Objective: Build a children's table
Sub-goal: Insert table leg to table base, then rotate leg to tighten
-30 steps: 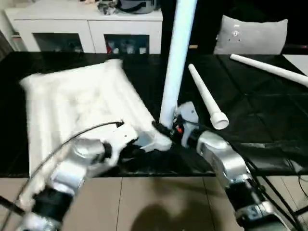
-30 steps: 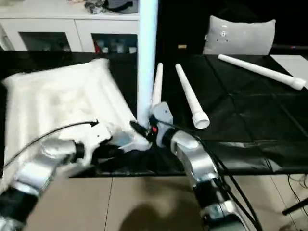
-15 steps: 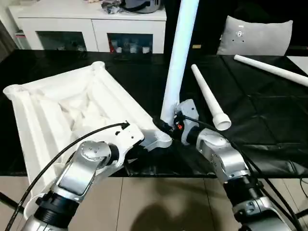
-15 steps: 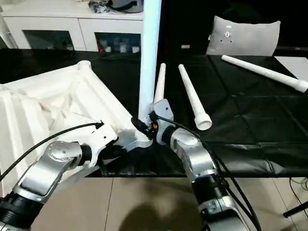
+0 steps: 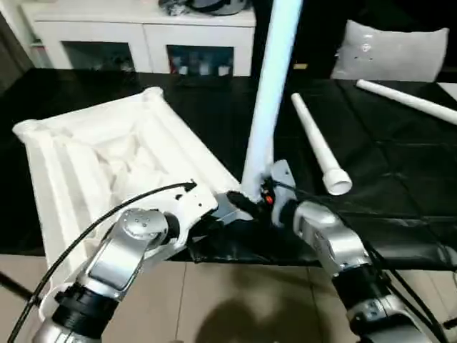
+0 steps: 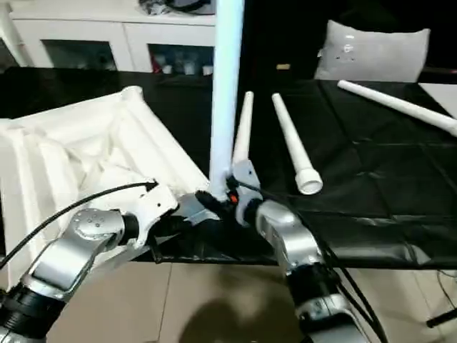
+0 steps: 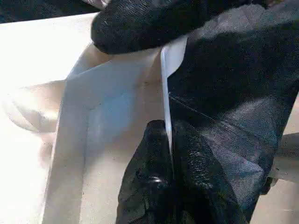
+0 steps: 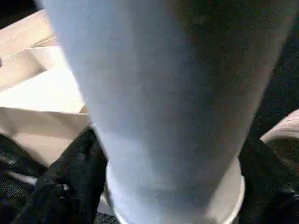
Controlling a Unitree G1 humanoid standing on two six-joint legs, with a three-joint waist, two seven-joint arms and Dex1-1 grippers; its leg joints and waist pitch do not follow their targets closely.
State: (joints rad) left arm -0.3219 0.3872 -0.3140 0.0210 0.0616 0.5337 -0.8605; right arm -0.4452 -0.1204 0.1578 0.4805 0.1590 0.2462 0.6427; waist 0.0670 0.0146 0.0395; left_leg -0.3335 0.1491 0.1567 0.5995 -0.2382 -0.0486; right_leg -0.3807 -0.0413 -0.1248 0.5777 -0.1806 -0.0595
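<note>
We see the children's table top [image 5: 107,161] lying upside down on a black-covered surface [image 5: 385,164], its ribbed underside facing up and round sockets showing at its far corners. At the near right corner, one white leg [image 5: 270,93] stands upright in the corner socket, rising out of the top of the head views. Our left gripper [image 7: 170,144] is pinched shut on a thin edge of the table top beside that corner; in the left wrist view its two black fingers [image 7: 145,182] press together on the white plastic rim. Our right gripper [image 5: 258,196] sits at the base of the standing leg, and in the right wrist view a black finger [image 8: 70,182] shows on either side of the leg's foot (we cannot tell whether they are pressing it or standing just off it). Two more legs lie loose on the black cover beyond the standing one: one leg [image 6: 291,146] with its wide end toward us and a second leg [image 6: 243,132] just beside it, partly behind the upright one. A fourth leg [image 5: 407,102] lies well apart at the far right. Behind the work surface stands a white cabinet [image 5: 143,39] with glass doors, and a grey cushion [image 5: 389,53] rests to the right.
</note>
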